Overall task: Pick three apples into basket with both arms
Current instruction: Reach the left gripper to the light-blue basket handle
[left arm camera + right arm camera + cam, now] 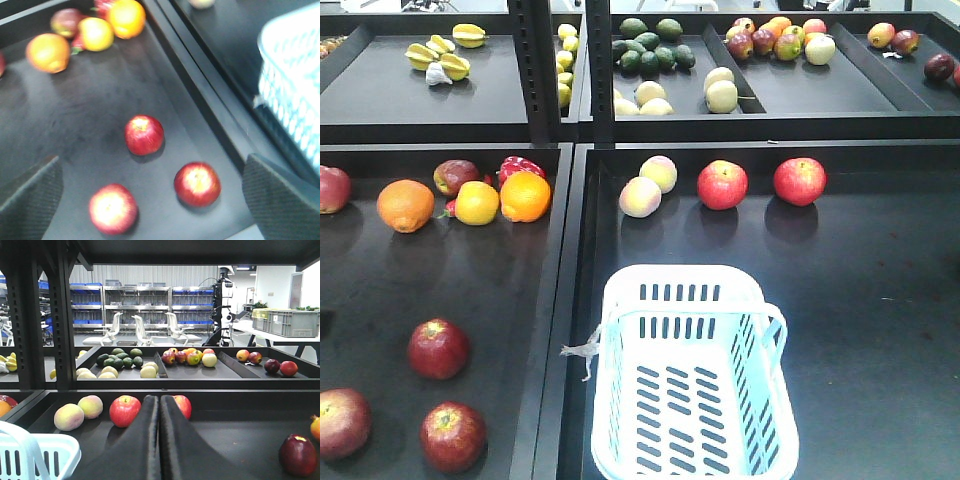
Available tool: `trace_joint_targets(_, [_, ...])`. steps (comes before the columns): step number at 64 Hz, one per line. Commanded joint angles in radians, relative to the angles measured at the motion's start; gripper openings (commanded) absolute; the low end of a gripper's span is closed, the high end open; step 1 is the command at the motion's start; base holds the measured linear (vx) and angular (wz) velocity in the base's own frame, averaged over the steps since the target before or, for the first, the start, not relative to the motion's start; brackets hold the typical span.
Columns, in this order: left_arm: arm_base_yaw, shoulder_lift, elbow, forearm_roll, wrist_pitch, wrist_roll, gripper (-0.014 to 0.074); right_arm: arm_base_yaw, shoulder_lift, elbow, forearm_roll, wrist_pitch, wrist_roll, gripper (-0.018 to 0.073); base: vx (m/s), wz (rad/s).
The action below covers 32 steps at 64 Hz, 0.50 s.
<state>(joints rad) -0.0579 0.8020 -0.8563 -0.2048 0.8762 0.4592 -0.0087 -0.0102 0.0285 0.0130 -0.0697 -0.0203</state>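
The left pincer (152,167) is held released over the apples (144,135), one at 12 o'clock; the clenched right pincer (160,399) is judged farther.

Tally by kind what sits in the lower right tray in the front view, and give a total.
Red apples: 2
Pale peach-like fruits: 2
Basket: 1
Total: 5
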Motion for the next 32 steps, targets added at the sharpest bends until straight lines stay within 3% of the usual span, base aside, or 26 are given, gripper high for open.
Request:
trace_joint_targets(1, [-0.02, 0.055, -0.032, -0.109, -0.1, 0.185, 0.0688, -0.001, -0.012, 0.014, -0.006, -0.071, -0.004, -0.0009, 0.0, 0.0])
trace_joint_targets(10, [-0.065, 0.146, -0.032, -0.325, -0.166, 0.495, 0.0662, -0.001, -0.012, 0.014, -0.006, -0.071, -0.004, -0.0009, 0.0, 0.0])
trace_joint_targets(18, [-0.119, 0.243, -0.032, -0.442, -0.197, 0.651, 0.0655, -0.001, -0.012, 0.014, -0.006, -0.071, -0.004, -0.0009, 0.0, 0.0])
trace_joint_targets(32, [-0.261, 0.378, -0.034, -0.466, -0.334, 0.81, 0.065, -0.001, -0.012, 0.014, -0.006, -0.071, -0.004, -0.0009, 0.0, 0.0])
